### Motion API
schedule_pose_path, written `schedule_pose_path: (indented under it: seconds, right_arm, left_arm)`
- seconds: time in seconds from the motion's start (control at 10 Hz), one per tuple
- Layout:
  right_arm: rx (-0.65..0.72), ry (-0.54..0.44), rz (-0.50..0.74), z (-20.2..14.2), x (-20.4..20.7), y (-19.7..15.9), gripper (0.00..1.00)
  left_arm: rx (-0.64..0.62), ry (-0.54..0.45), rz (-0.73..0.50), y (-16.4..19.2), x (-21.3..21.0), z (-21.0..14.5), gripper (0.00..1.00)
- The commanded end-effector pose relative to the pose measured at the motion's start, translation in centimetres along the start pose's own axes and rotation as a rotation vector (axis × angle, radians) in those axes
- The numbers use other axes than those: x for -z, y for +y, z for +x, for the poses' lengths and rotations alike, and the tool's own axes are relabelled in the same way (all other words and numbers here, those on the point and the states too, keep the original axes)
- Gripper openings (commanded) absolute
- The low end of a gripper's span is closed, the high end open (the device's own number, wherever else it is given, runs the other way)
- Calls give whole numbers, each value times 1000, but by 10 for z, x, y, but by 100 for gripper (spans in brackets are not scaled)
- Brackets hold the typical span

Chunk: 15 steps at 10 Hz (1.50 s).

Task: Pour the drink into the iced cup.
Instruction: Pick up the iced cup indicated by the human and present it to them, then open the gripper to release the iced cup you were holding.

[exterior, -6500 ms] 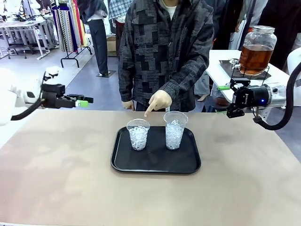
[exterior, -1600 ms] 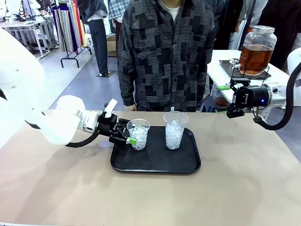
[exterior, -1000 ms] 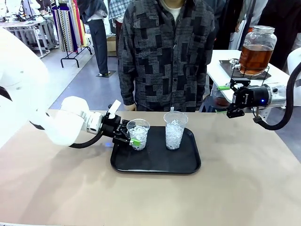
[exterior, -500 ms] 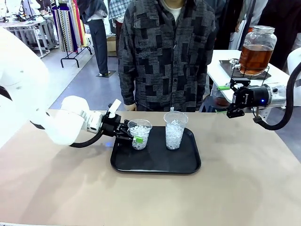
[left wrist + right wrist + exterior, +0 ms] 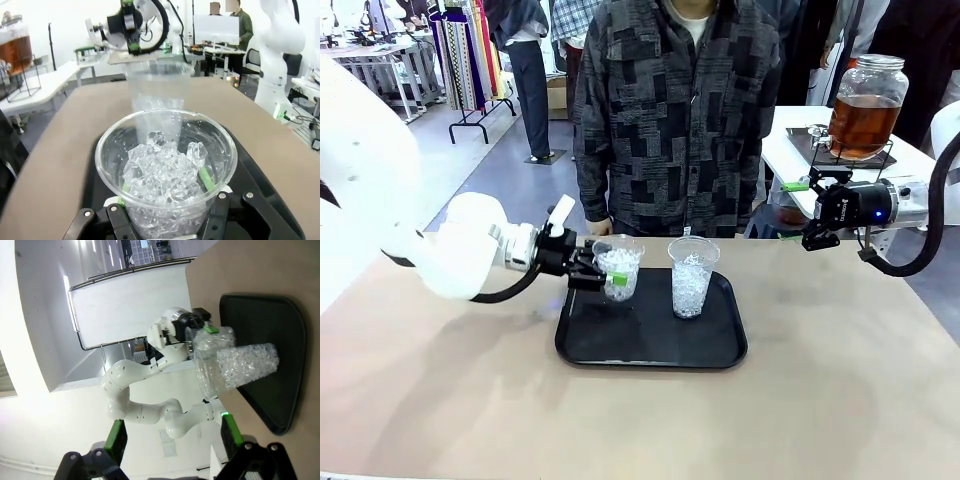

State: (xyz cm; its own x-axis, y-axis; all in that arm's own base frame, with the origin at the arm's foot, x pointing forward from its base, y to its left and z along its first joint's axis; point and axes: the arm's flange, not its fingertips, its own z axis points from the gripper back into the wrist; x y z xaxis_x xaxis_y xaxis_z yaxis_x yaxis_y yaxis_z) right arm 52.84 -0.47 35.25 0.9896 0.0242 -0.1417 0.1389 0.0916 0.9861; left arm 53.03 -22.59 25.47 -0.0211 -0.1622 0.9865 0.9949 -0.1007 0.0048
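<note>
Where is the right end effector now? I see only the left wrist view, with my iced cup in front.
Observer: The right end effector hovers open and empty by the table at its far right edge.
Operator: Is a hand near the tray?
Observer: No. The person stands behind the black tray, no hand over the table.
Operator: And the drink?
Observer: The drink stands in its lidded jar on a white side table, just beyond the right end effector.

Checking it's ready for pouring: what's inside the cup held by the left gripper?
Clear ice cubes, heaped near the rim of the cup; no liquid shows among them. Its bottom is hidden by ice and the left gripper.
</note>
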Motion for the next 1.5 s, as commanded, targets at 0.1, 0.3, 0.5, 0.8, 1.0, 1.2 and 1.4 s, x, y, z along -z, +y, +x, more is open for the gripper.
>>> schedule_pose_path:
  seconds: [0.1,0.3,0.5,0.8,1.0,1.2,1.4]
  right_arm:
    - [-5,-3,-1,0,0,1,100]
    - [-5,-3,-1,0,0,1,100]
    - [-5,-3,-1,0,0,1,100]
    - [-5,-3,-1,0,0,1,100]
    - [-5,-3,-1,0,0,1,100]
    - [-5,-3,-1,0,0,1,100]
    - [-5,-3,-1,0,0,1,100]
  left_arm:
    - [-23,-21,45,26,-7,79,60]
    - [-51,-15,66,55,-13,118,60]
    - [-76,-29,103,78,-20,142,60]
    - [-59,-26,108,75,-25,149,60]
    - [-59,-26,108,75,-25,149,60]
    - [-59,-26,108,75,-25,149,60]
    - [-59,-26,108,75,-25,149,60]
